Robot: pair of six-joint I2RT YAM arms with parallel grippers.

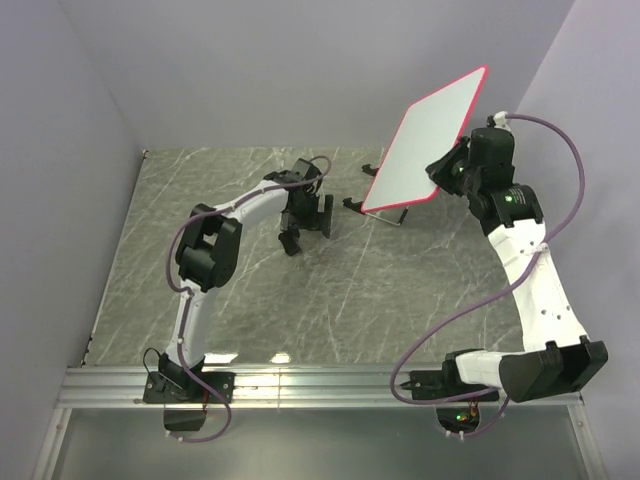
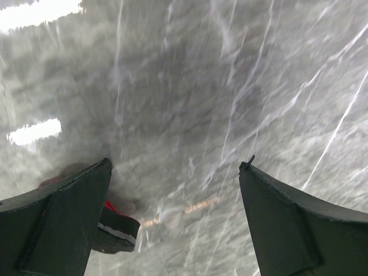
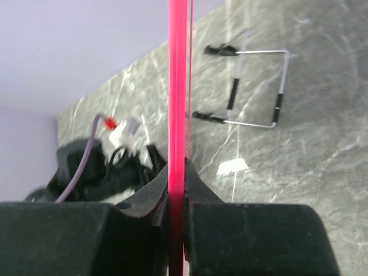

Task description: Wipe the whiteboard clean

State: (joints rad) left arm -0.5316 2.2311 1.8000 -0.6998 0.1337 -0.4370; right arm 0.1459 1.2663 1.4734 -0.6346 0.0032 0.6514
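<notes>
The whiteboard (image 1: pixel 425 135), white with a red-pink rim, is lifted off the table and tilted at the back right. No scribbles show on the face I see. My right gripper (image 1: pixel 447 170) is shut on its right edge. In the right wrist view the rim (image 3: pixel 177 86) runs edge-on between the shut jaws of the right gripper (image 3: pixel 178 172). My left gripper (image 1: pixel 305 235) is open low over the table, left of the board. In the left wrist view the left gripper (image 2: pixel 175 164) is open, and a small red and black eraser (image 2: pixel 118 230) lies beside its left finger.
A wire stand with black clips (image 1: pixel 385 205) lies on the grey marble table (image 1: pixel 400 300) below the board; it also shows in the right wrist view (image 3: pixel 259 86). Purple walls close in at the back and sides. A metal rail (image 1: pixel 300 385) runs along the near edge.
</notes>
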